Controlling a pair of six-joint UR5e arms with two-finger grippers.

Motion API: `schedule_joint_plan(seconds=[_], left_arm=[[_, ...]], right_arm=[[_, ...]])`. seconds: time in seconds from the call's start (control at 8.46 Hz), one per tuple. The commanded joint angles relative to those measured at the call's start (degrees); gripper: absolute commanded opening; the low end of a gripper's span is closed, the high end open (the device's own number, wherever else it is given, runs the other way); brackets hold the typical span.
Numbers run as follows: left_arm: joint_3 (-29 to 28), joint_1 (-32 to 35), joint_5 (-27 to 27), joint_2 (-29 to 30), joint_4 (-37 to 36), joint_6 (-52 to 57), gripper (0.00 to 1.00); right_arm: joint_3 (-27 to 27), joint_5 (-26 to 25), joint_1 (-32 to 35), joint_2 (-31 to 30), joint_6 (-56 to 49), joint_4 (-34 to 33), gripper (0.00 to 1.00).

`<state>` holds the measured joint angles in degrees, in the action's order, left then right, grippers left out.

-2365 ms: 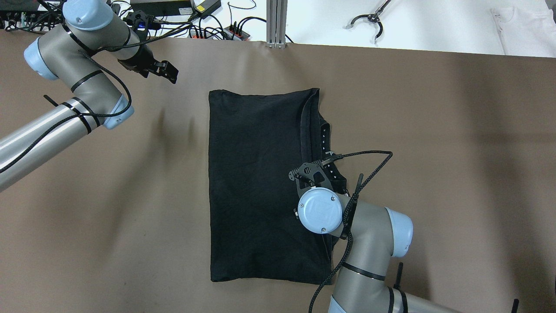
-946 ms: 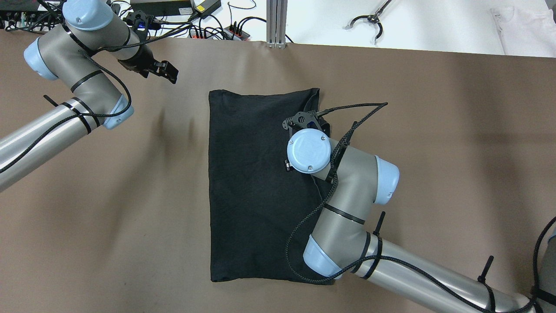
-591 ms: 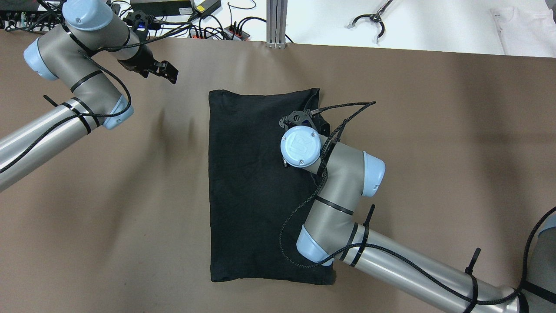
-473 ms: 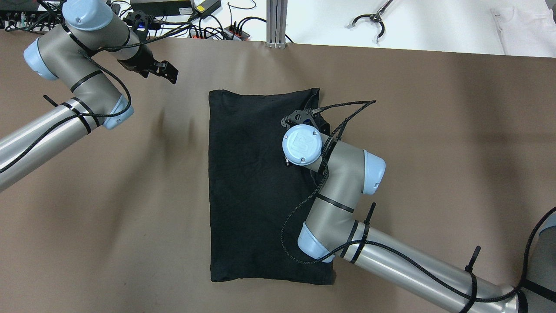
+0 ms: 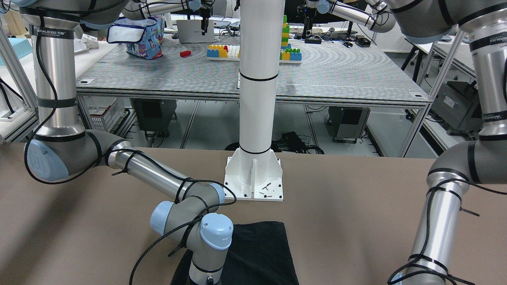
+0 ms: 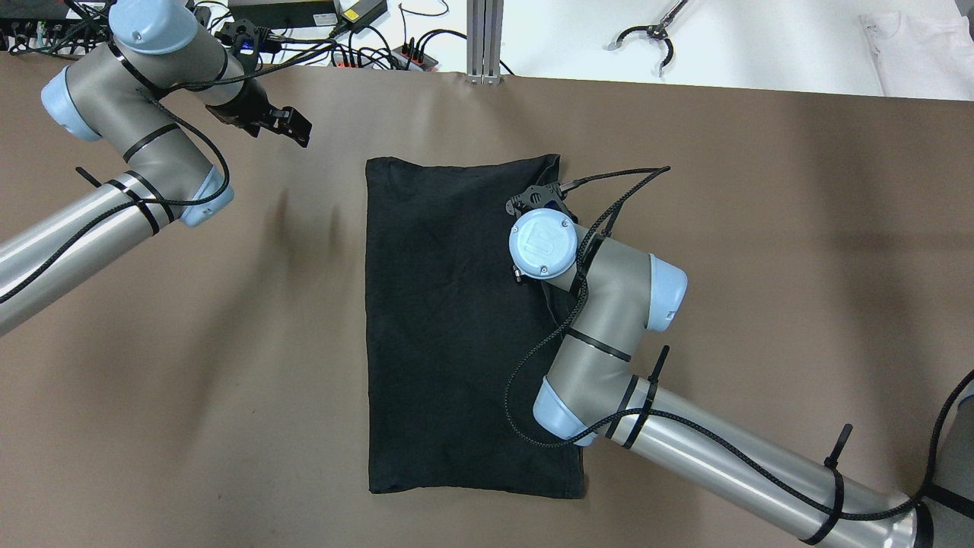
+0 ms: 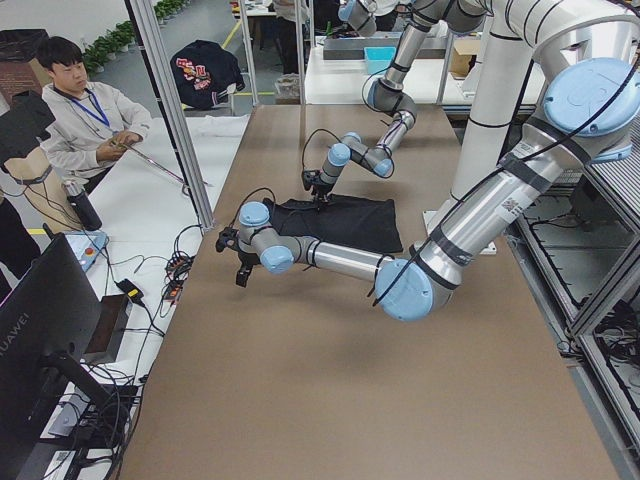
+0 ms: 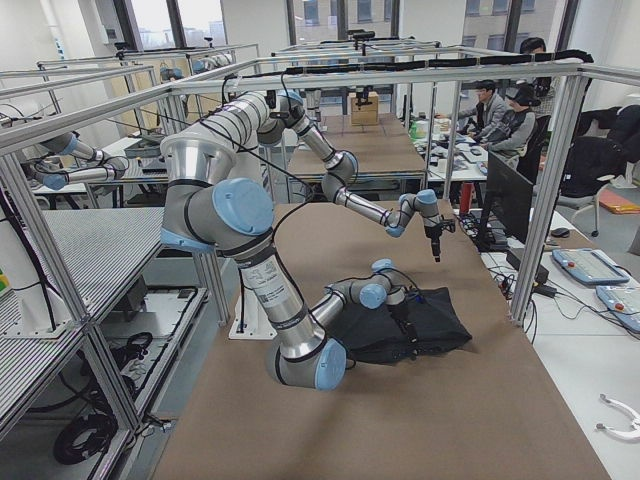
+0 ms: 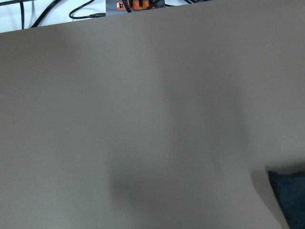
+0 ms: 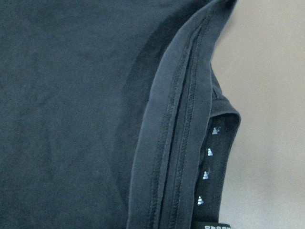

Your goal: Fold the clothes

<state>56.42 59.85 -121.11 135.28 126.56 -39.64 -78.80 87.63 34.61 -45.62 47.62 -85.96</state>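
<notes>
The jaws of the right gripper [image 6: 542,199] cannot be read: the wrist hides them from overhead, and the right wrist camera shows only cloth, with no fingers in view. The jaws of the left gripper [image 6: 293,129] are too dark and small to judge. It hangs over bare table [image 6: 190,380] at the far left, well away from the work.

The black garment [image 6: 449,327] lies flat in the middle of the table, a long rectangle running from near to far, and its near edge and left edge are straight and unchanged. The right arm has travelled along the garment's right edge, from about halfway up to just short of the far right corner. In the last half second it has drifted slightly further out towards that corner. The left arm has not moved. This looks like the right arm lining up to tidy or pick up that edge before a fold.

Up close, the cloth is matte and soft. A stitched hem [image 10: 167,143] runs doubled along the right edge. Beside it the collar [image 10: 217,157] pokes out onto the table, showing a row of tiny white marks.
</notes>
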Motion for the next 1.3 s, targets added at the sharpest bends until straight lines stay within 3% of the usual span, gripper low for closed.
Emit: schedule_joint_plan(seconds=[0.0, 0.35, 0.59, 0.83, 0.95, 1.06, 1.18], left_arm=[[0.0, 0.0, 0.0, 0.1, 0.0, 0.0, 1.0], [-0.1, 0.0, 0.0, 0.2, 0.0, 0.1, 1.0], [2.5, 0.2, -0.3, -0.4, -0.3, -0.2, 1.0], [10.2, 0.1, 0.2, -5.5, -0.3, -6.1, 1.0], [14.7, 0.1, 0.2, -7.8, -0.3, -11.5, 1.0], [20.4, 0.0, 0.2, -10.8, -0.3, -17.6, 1.0], [26.1, -1.5, 0.4, -14.5, -0.2, -23.9, 1.0]], right_arm=[[0.0, 0.2, 2.3, -2.1, -2.4, 0.1, 0.93], [-2.8, 3.9, 4.9, -5.3, -3.2, 0.5, 0.93], [-11.9, 6.9, 5.0, -8.3, 7.1, 0.8, 0.94], [-22.2, 7.0, 4.1, -12.8, 25.2, 4.0, 0.94], [-25.1, 6.9, 1.4, -16.6, 31.1, 10.7, 0.94], [-25.9, 6.4, -0.4, -19.6, 37.3, 16.6, 0.94], [-26.0, 6.3, -1.3, -20.3, 46.6, 17.5, 0.93]])
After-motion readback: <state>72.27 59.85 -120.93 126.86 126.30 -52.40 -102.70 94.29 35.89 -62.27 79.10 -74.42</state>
